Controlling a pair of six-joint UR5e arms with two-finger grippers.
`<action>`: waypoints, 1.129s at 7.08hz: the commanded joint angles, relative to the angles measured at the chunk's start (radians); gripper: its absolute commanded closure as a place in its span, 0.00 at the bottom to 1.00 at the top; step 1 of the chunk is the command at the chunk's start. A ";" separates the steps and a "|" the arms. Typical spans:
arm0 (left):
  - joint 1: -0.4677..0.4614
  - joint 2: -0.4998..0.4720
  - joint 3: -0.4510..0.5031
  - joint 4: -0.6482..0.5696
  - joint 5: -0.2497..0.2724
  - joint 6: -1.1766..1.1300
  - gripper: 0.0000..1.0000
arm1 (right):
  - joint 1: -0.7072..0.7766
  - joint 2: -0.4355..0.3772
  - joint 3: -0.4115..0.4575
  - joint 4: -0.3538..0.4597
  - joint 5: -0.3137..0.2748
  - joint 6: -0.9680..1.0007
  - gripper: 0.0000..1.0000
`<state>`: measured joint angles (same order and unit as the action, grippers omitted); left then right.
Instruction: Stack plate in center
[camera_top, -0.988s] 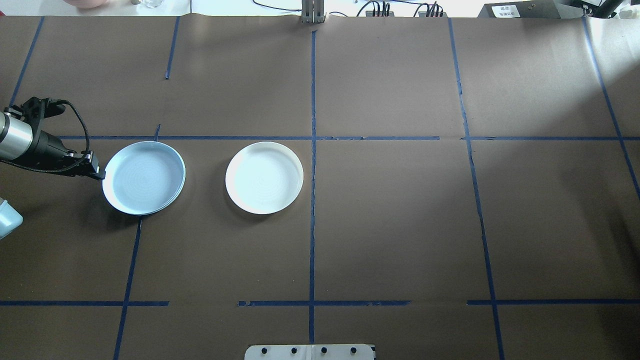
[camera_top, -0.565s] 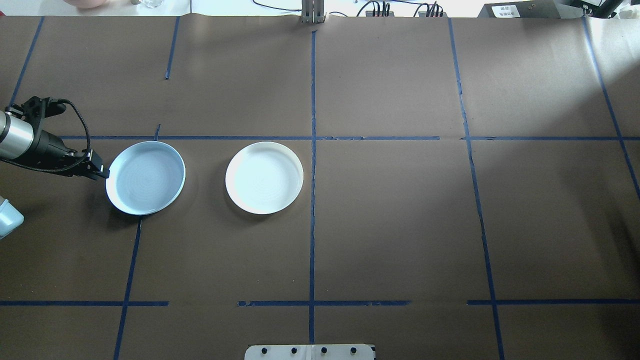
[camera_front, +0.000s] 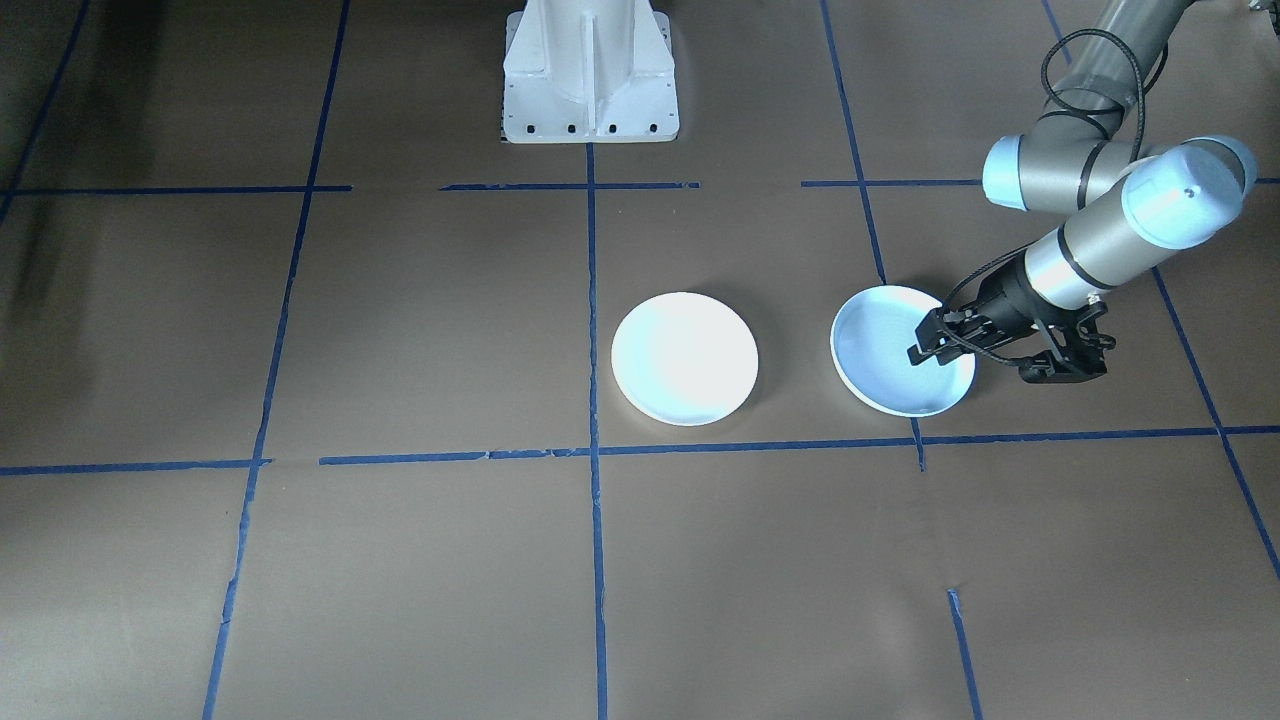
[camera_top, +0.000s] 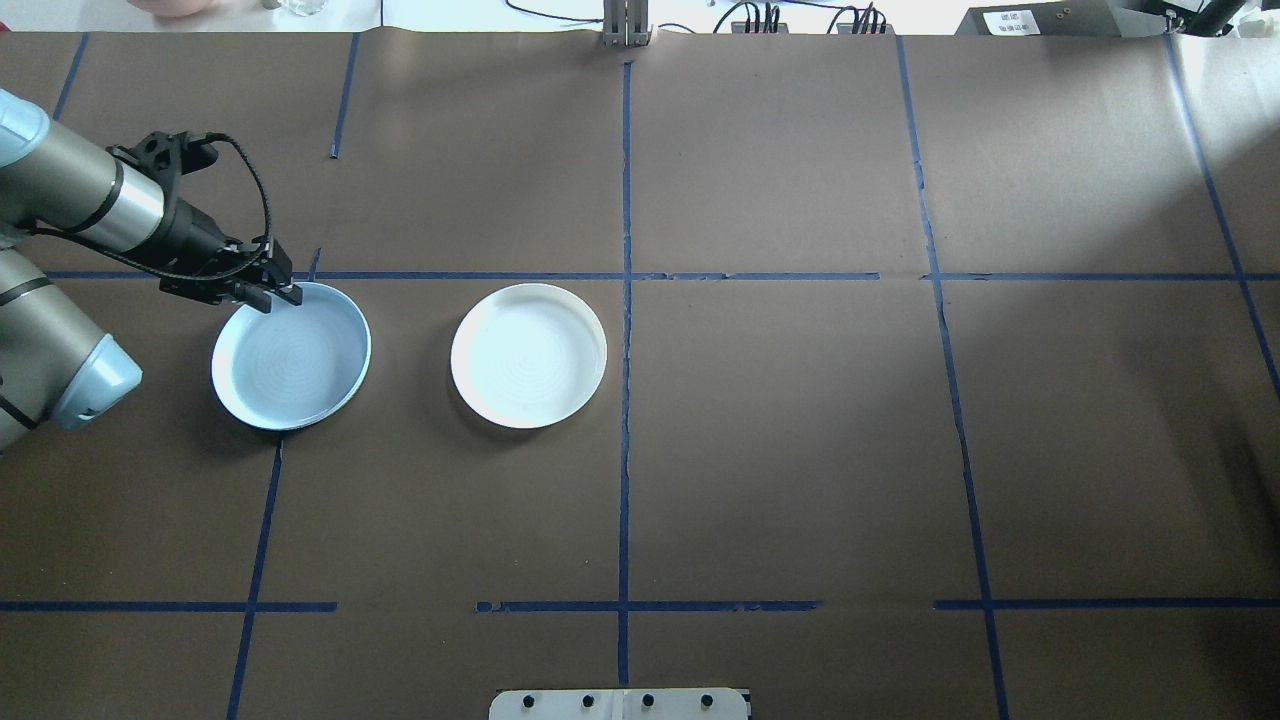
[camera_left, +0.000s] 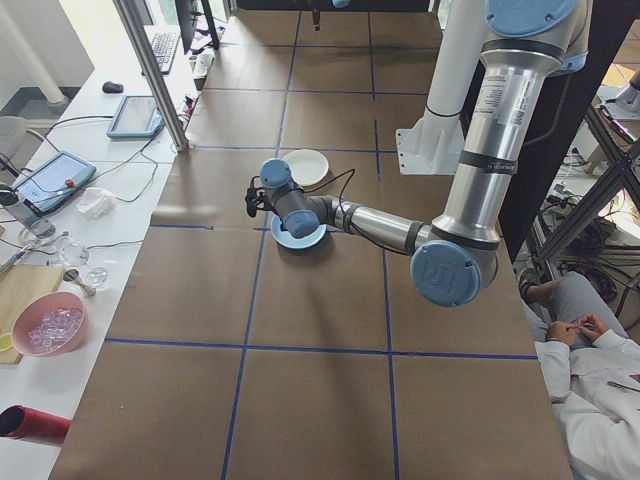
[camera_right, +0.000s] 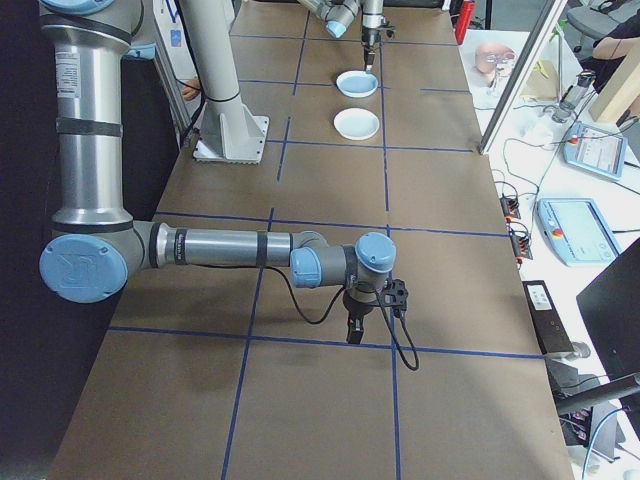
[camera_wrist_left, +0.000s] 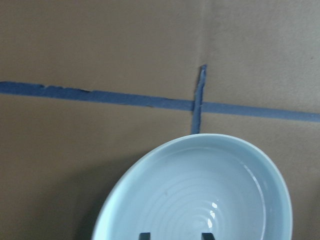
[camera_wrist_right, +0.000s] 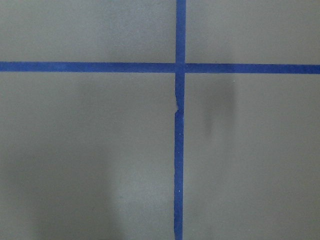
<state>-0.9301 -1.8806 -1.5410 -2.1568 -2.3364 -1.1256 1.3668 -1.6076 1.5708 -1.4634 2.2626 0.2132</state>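
Note:
A light blue plate (camera_top: 295, 360) lies on the brown table left of the middle. The plain white center plate (camera_top: 528, 355) lies flat beside it, a small gap between them. My left gripper (camera_top: 285, 296) hovers over the blue plate's far-left rim. In the left wrist view its fingertips (camera_wrist_left: 145, 235) stand apart above the blue plate's (camera_wrist_left: 200, 195) inside, open and holding nothing. In the front view the left gripper (camera_front: 918, 352) sits over the blue plate (camera_front: 885, 375), right of the center plate (camera_front: 684, 357). My right gripper (camera_right: 352, 337) points down at bare table far off; I cannot tell its state.
Blue tape lines (camera_top: 625, 300) divide the table into squares. The robot's white base (camera_front: 590, 75) stands at the near edge. A side bench with tablets and a pink bowl (camera_left: 47, 325) runs along the far side. A seated person (camera_left: 590, 350) is beside the table.
The blue plate settled flat from a slight tilt. My left gripper left the plate's left rim and swung up and over to its far-left rim.

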 joint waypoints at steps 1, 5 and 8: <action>0.060 -0.119 -0.004 0.087 0.086 -0.079 0.29 | 0.000 0.000 0.000 0.000 0.000 0.000 0.00; 0.253 -0.166 -0.045 0.158 0.267 -0.163 0.01 | 0.000 0.000 0.000 0.000 0.000 0.000 0.00; 0.312 -0.169 -0.031 0.158 0.267 -0.168 0.09 | 0.000 0.000 0.000 0.000 0.000 0.000 0.00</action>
<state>-0.6369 -2.0470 -1.5797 -1.9998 -2.0699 -1.2915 1.3668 -1.6076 1.5708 -1.4634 2.2626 0.2132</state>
